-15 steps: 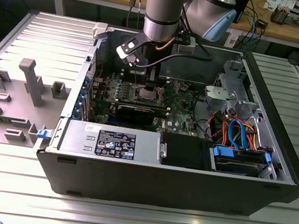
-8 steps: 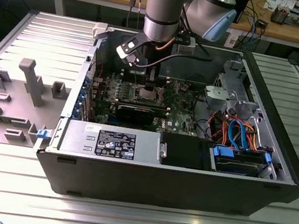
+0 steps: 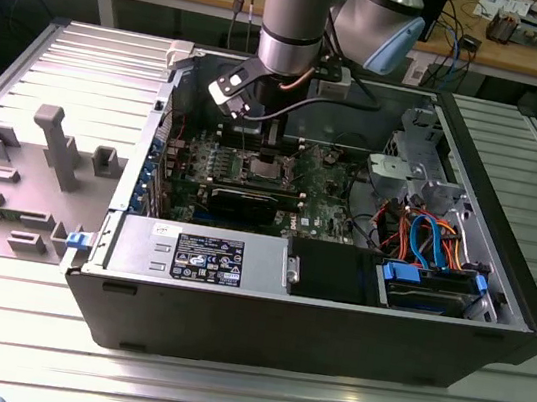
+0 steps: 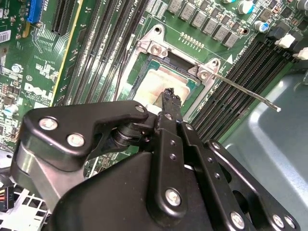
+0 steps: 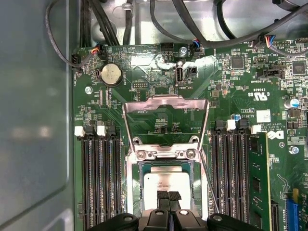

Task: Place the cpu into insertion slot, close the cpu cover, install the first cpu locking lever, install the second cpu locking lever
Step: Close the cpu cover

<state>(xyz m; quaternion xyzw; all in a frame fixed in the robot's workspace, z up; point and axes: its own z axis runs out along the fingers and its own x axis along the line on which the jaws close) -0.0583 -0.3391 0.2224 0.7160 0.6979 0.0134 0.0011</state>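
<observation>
Entry: cpu, lying in the insertion slot. Cpu cover stands open, hinged at the slot's edge. Gripper directly over the cpu, jaws together, clasping nothing. We judge the hazard: fingertip pressure skewing the chip and bending socket pins.

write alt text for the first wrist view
The cpu lies in the insertion slot on a green motherboard, with the gripper at one edge of it, jaws together. The cpu cover stands swung open beyond the socket, and black memory slots run along both sides.
</observation>
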